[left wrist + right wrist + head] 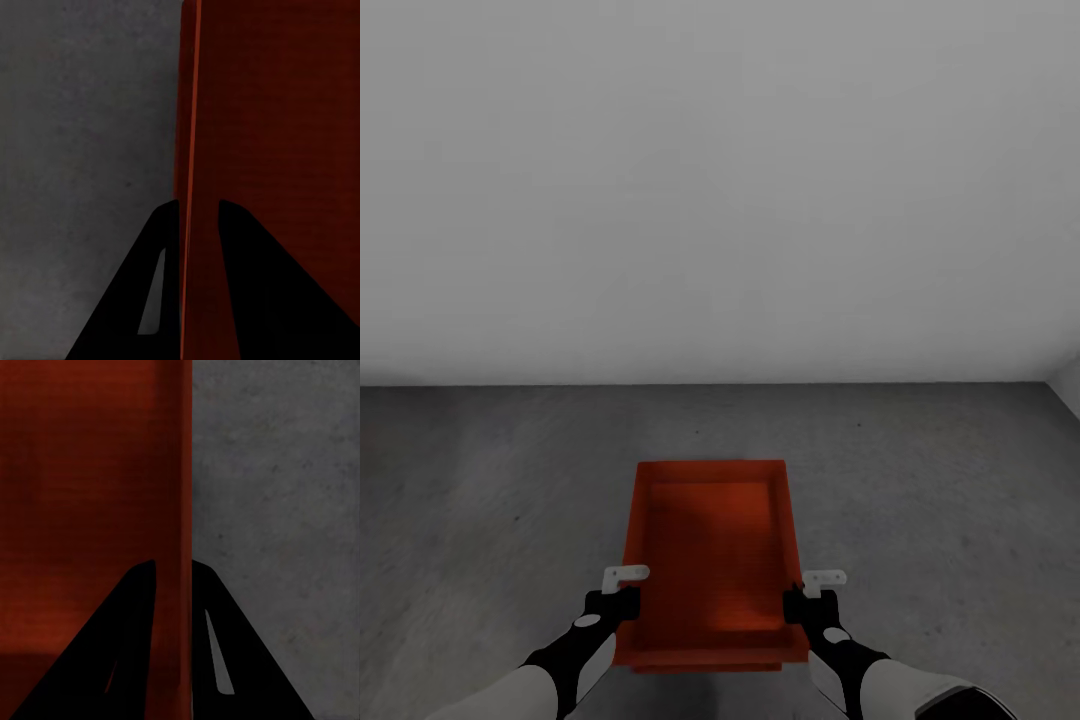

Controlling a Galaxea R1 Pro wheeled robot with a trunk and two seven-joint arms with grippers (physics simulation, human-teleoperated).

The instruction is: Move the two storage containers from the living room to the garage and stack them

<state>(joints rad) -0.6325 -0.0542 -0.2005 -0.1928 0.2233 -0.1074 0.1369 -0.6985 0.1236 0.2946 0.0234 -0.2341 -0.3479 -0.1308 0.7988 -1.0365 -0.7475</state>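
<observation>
The red-orange rectangular open-top storage container (712, 560) was held level above the dark grey mottled concrete floor (480, 480), directly in front of the robot and short of the plain white wall (720, 190). The left gripper (622, 597) was clamped on the container's left long wall, one finger (135, 300) outside and one inside. The right gripper (807, 600) was clamped likewise on the right long wall, its fingers (225, 660) straddling the rim. A second red edge showed beneath the near end; whether it was another container could not be told.

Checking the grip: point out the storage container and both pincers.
storage container (710, 540), head view, inner bottom.
left pincer (199, 217), left wrist view, between fingertips at the wall.
right pincer (174, 566), right wrist view, between fingertips at the wall.
</observation>
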